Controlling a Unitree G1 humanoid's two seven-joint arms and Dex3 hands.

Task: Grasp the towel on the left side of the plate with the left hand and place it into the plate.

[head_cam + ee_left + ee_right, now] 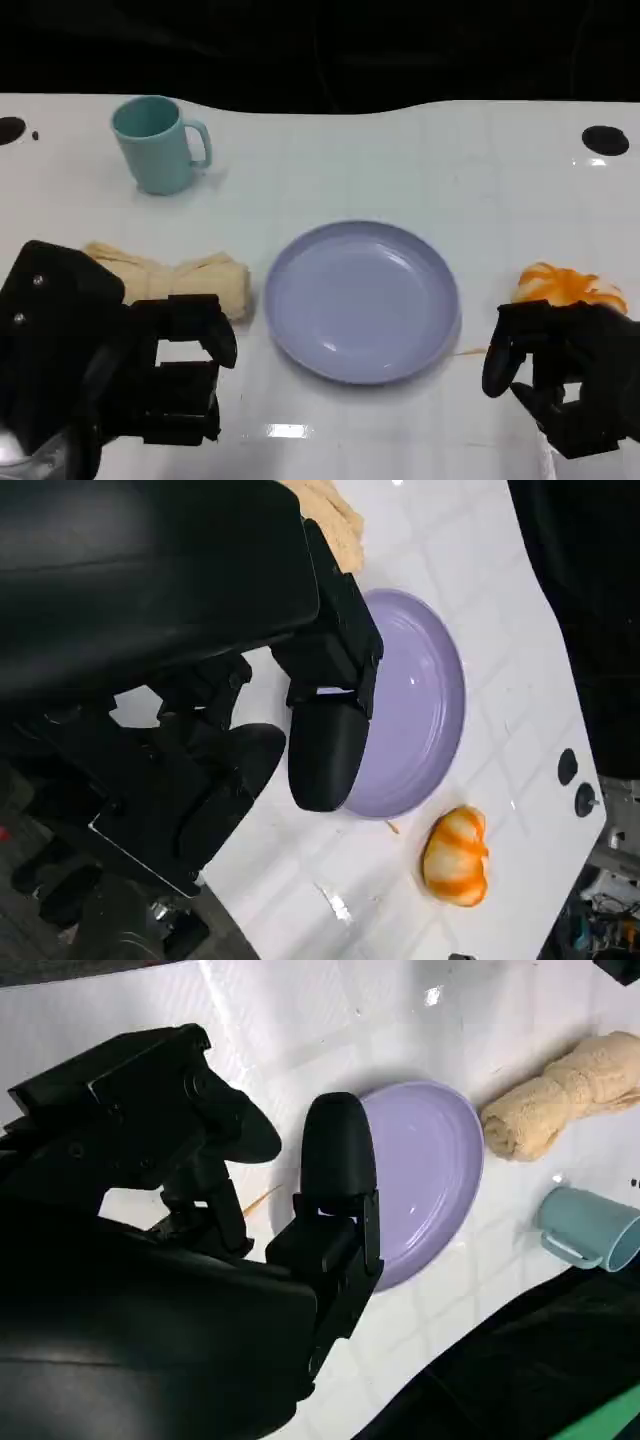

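Towel (170, 280) rolled, nubby, plate (360, 300) round, glossy

The head view looks down from above; both wrist views sit close behind their hands, sharing the plate (362, 300).

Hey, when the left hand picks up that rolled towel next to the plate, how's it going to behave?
The towel looks like soft, rolled cloth, so it will probably sag and may partly unroll. It seems light, unlikely to slip from the left hand.
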